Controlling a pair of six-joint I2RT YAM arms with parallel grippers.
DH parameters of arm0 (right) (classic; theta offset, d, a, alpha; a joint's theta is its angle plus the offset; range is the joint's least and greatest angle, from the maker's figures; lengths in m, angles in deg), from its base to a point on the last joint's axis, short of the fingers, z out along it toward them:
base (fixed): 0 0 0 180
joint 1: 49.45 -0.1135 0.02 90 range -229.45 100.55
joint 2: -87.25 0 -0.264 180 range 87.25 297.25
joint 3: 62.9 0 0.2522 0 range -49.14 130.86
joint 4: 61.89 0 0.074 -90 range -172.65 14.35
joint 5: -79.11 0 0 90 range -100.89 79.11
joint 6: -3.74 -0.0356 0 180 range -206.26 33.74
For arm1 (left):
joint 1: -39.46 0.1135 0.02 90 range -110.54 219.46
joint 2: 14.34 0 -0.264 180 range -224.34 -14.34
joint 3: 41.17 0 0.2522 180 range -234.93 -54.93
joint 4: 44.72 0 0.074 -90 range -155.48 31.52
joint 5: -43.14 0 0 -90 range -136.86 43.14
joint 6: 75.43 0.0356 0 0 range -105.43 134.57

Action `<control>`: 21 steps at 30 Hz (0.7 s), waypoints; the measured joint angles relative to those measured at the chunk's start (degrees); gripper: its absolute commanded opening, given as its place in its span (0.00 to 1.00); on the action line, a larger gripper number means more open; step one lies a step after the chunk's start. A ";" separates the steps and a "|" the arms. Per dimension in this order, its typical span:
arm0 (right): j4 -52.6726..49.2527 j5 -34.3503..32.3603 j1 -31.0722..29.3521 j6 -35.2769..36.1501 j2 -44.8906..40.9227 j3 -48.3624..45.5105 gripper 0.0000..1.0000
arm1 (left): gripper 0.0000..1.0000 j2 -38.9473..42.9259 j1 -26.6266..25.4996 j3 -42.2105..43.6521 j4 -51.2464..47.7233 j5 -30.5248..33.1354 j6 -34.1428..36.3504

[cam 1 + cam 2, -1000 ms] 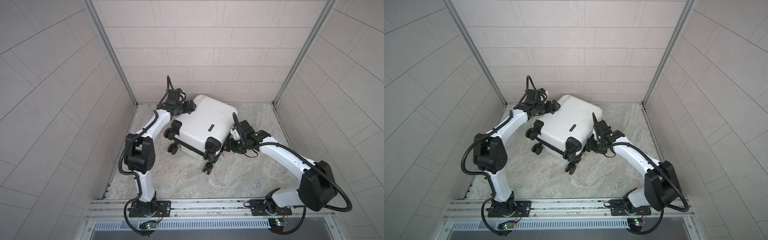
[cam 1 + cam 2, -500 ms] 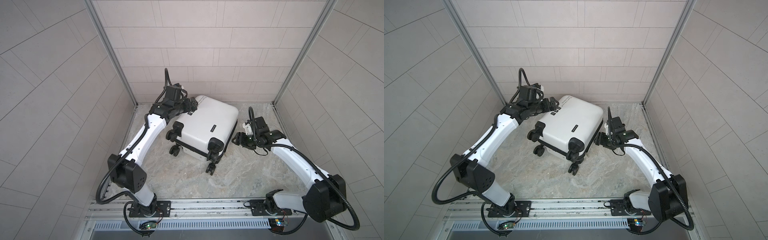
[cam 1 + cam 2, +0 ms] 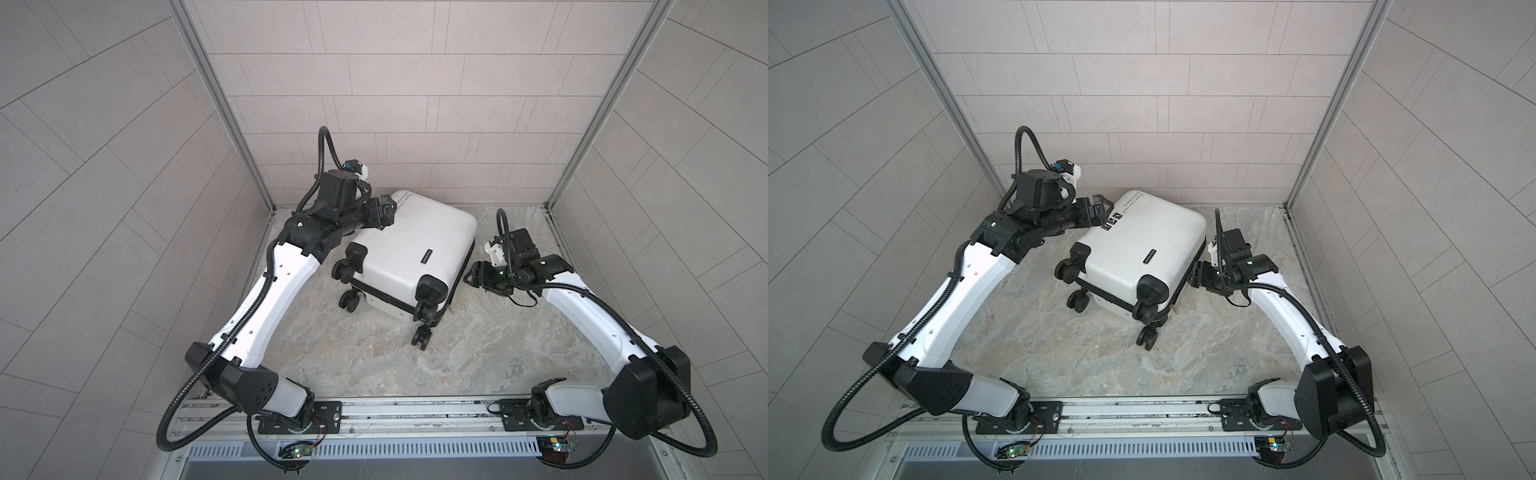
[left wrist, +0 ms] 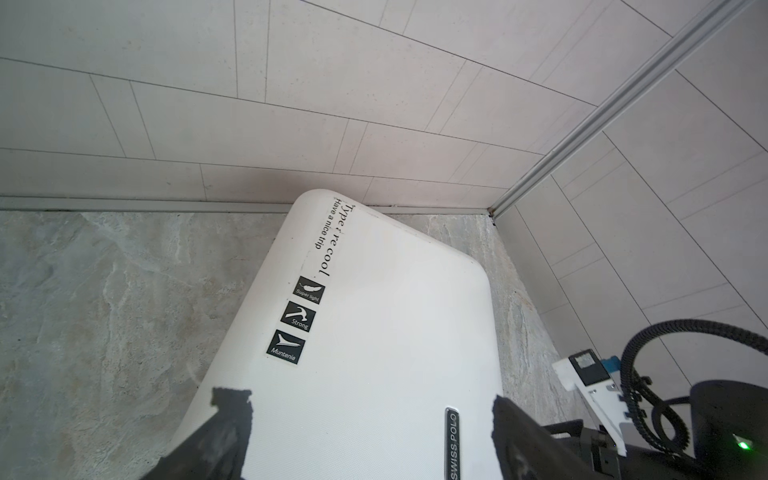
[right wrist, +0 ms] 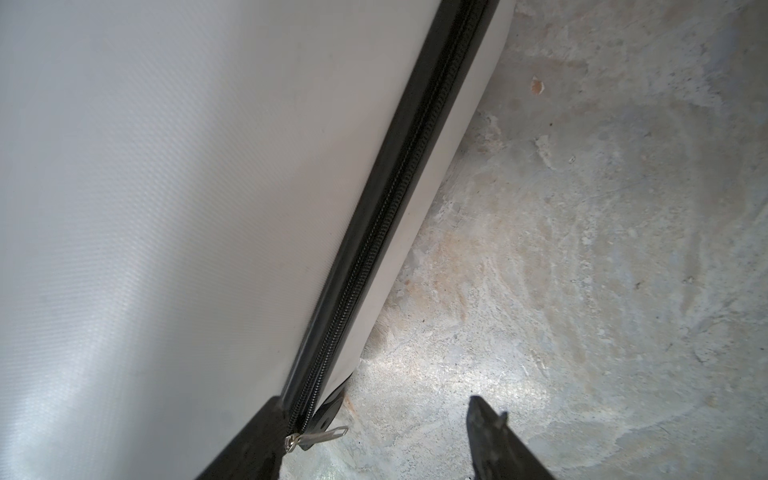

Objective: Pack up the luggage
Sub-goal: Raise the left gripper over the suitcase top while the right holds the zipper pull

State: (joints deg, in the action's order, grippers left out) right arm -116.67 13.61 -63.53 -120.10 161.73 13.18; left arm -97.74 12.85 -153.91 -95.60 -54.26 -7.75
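The luggage (image 3: 415, 245) (image 3: 1142, 245) is a small white hard-shell suitcase. It lies flat and closed on the stone floor, its black wheels toward the front. My left gripper (image 3: 388, 212) (image 3: 1102, 210) hovers open over its far-left corner, beside the printed text and black squares. In the left wrist view the left gripper (image 4: 365, 399) has only the white shell (image 4: 374, 332) between its fingers. My right gripper (image 3: 471, 276) (image 3: 1196, 274) stands open at the luggage's right side. In the right wrist view the right gripper (image 5: 376, 403) is low by the black zipper (image 5: 395, 199), and the metal zipper pull (image 5: 320, 436) sticks out next to one finger.
Tiled walls (image 3: 374, 104) close the cell at the back and on both sides, with the luggage's far corner near the back wall. Bare stone floor (image 3: 332, 353) stretches in front of the wheels. The arms' base rail (image 3: 415, 411) runs along the front edge.
The left arm's elbow has swung out and down toward the front, its gripper staying over the far-left corner. The right gripper has drawn back to the right, off the luggage's right side.
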 measured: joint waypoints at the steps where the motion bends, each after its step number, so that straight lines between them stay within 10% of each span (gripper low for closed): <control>1: -0.04 0.00 0.00 0.00 0.00 0.00 0.70 | 0.94 0.55 -0.46 0.00 -0.02 0.07 0.55; 21: -0.42 -0.13 0.02 -0.52 -1.22 -1.90 0.70 | 0.94 4.42 -8.81 5.60 1.22 2.03 3.76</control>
State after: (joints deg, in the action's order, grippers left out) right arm -117.08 13.47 -63.51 -120.63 160.50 11.28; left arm -93.32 4.05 -148.31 -94.38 -52.23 -3.99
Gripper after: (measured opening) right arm 0.703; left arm 0.944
